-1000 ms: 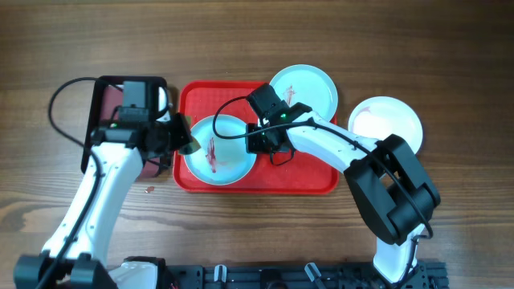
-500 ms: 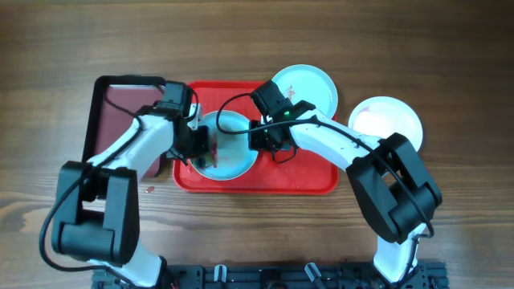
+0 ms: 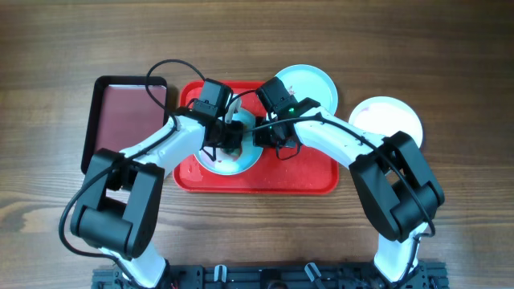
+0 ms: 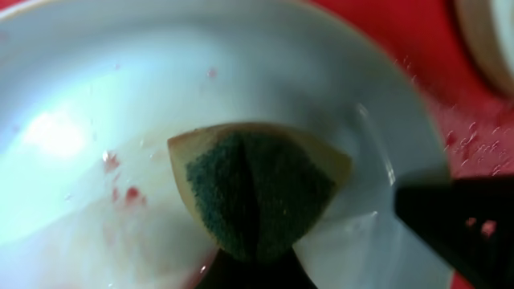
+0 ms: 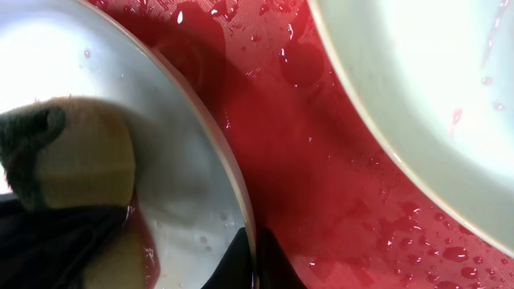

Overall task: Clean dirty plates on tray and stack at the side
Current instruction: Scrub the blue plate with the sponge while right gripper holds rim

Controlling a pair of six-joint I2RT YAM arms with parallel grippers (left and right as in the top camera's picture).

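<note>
A pale turquoise plate (image 3: 234, 164) with red smears lies on the left half of the red tray (image 3: 305, 178). My left gripper (image 3: 227, 144) is shut on a yellow and green sponge (image 4: 257, 191) pressed onto this plate (image 4: 104, 96). My right gripper (image 3: 259, 135) is shut on the plate's right rim (image 5: 241, 210). A second turquoise plate (image 3: 309, 87) rests partly on the tray's far right corner and shows in the right wrist view (image 5: 418, 88). A white plate (image 3: 389, 120) lies on the table right of the tray.
A dark maroon tray with a black rim (image 3: 120, 108) lies left of the red tray. Red liquid drops wet the tray floor (image 5: 321, 160). A small red spot (image 3: 148, 190) marks the table near the left arm.
My left gripper has swung right from the tray's left edge to the plate's middle with the sponge. The right gripper has stayed on the plate's rim.
</note>
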